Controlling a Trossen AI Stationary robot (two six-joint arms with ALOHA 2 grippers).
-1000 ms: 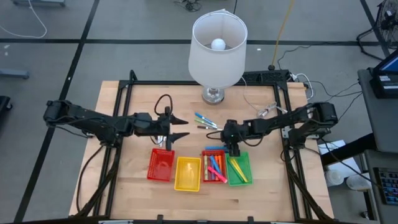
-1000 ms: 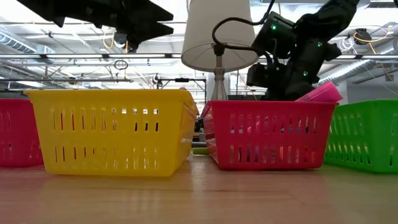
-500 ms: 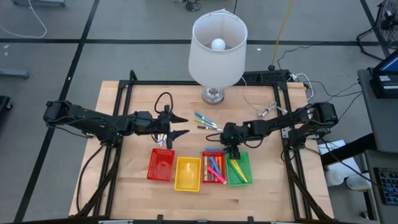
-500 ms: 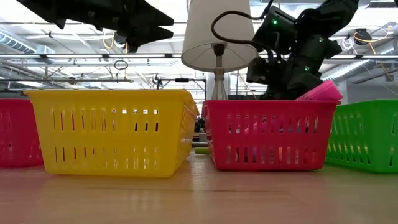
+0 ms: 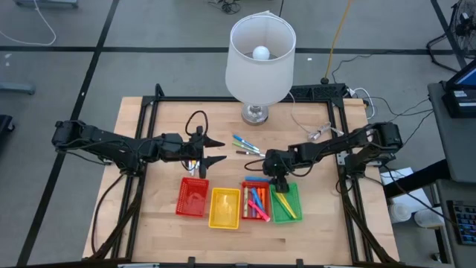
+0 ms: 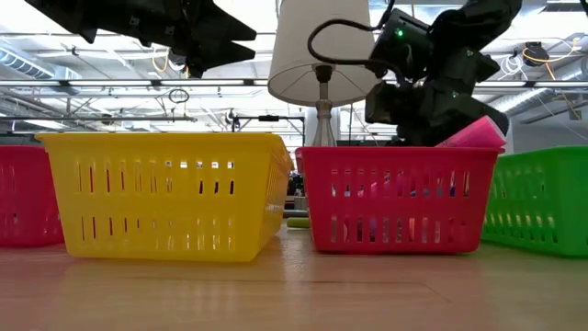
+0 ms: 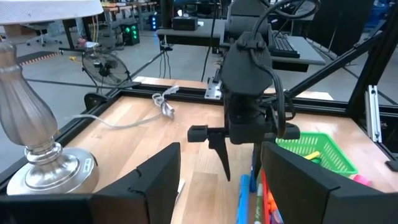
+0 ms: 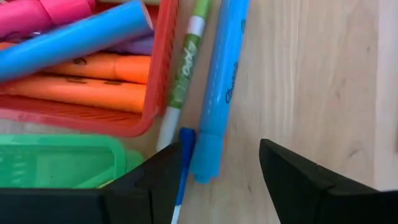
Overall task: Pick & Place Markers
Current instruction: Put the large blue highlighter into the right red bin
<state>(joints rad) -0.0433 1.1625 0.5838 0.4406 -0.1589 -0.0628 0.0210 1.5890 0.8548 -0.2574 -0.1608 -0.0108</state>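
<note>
My right gripper (image 5: 277,183) points down, open, at the far wall of the red tray (image 5: 244,199) that holds orange, pink and blue markers (image 8: 81,37). Its fingers stand either side of the end of a blue marker (image 8: 221,81) lying flat on the wood beside that tray, next to a green-and-white marker (image 8: 183,71) and a thin blue-tipped pen (image 8: 184,155). Several more markers (image 5: 245,144) lie loose farther back. The green tray (image 5: 296,202) holds yellow and green ones. My left gripper (image 5: 218,150) hovers open above the table's left middle.
An empty-looking yellow tray (image 5: 224,209) and a second red tray (image 5: 192,198) sit left of the filled one. A lamp (image 5: 260,52) stands at the far middle, its base (image 5: 254,113) behind the loose markers. A white cable (image 5: 320,132) lies far right.
My right gripper has crept a little toward the near edge, by the markers beside the filled red tray. In the low view that tray has shifted slightly. The left arm has kept still.
</note>
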